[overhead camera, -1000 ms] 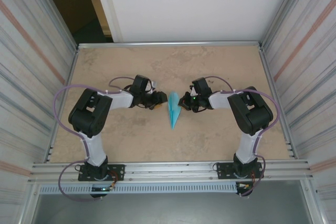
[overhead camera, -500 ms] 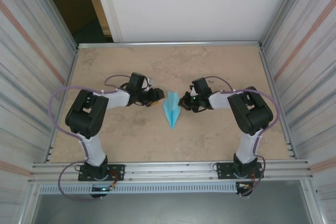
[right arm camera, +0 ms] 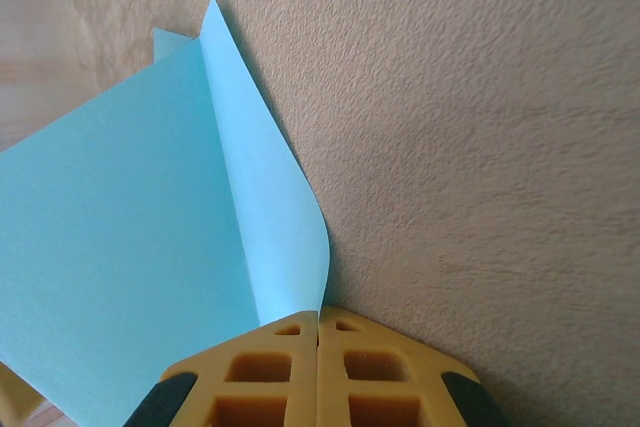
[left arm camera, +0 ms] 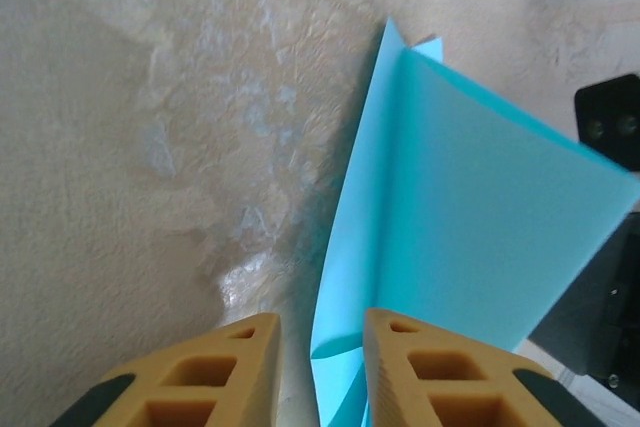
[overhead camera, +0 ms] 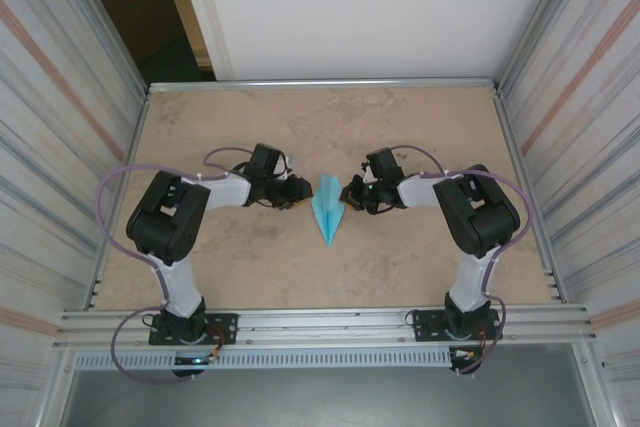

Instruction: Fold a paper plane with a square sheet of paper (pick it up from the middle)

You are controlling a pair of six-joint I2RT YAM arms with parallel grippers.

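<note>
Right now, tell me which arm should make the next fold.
Probably left. The left gripper has its jaws apart at an edge of the paper plane, free to grab; the right gripper is shut on the opposite flap, anchoring it.

We can read no text, label, brand, number or sign in any view. The light-blue paper plane [overhead camera: 327,209] is plain on every face we see, and the worktop [overhead camera: 400,132] shows nothing but its mottled beige surface.
</note>
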